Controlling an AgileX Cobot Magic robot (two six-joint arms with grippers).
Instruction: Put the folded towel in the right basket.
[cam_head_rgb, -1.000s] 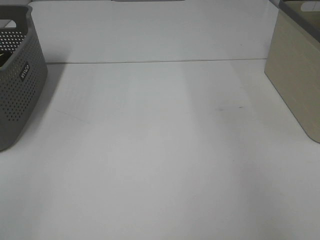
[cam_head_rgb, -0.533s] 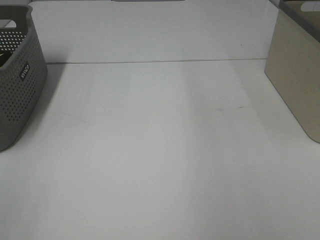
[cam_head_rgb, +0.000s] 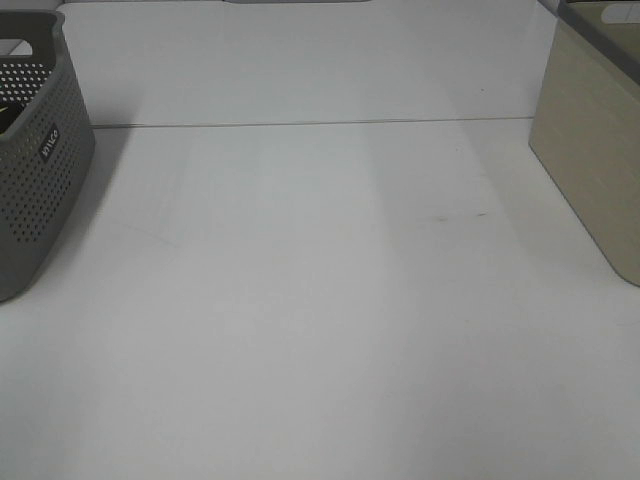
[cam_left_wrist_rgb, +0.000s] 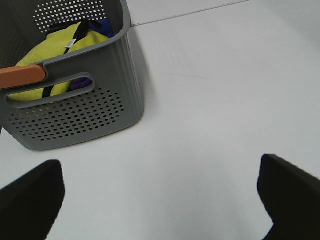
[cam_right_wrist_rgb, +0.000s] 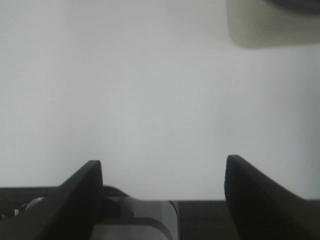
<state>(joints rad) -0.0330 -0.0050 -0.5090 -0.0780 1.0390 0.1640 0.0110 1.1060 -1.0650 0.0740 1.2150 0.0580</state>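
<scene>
At the far right corner of the bench, in the exterior high view, stands the right basket (cam_head_rgb: 590, 150), a beige bin with a grey rim, cut off by the edge of the picture so that we cannot see into it. The right wrist view catches only a blurred corner of it (cam_right_wrist_rgb: 270, 22). We can find no folded towel lying on the bench, and we cannot tell for certain where the towel is. What we do see is soft yellow cloth (cam_left_wrist_rgb: 55, 55) bundled inside the left basket, with a black strap and a white tag across it and a patch of blue and purple fabric beside it; whether any of that is the towel we cannot say.

That left basket (cam_head_rgb: 40, 160) is grey and perforated, with a small label on its side, and it sits at the far left corner of the white bench (cam_head_rgb: 320, 320). Seen from the left wrist (cam_left_wrist_rgb: 95, 115), it has a slot handle and an orange-brown grip on its rim.

Our left gripper (cam_left_wrist_rgb: 160, 200) hangs over bare bench near the grey basket, its two dark fingers spread wide with nothing between them. Our right gripper (cam_right_wrist_rgb: 162, 195) is only partly open and empty, over bare bench, well apart from the beige basket.
</scene>
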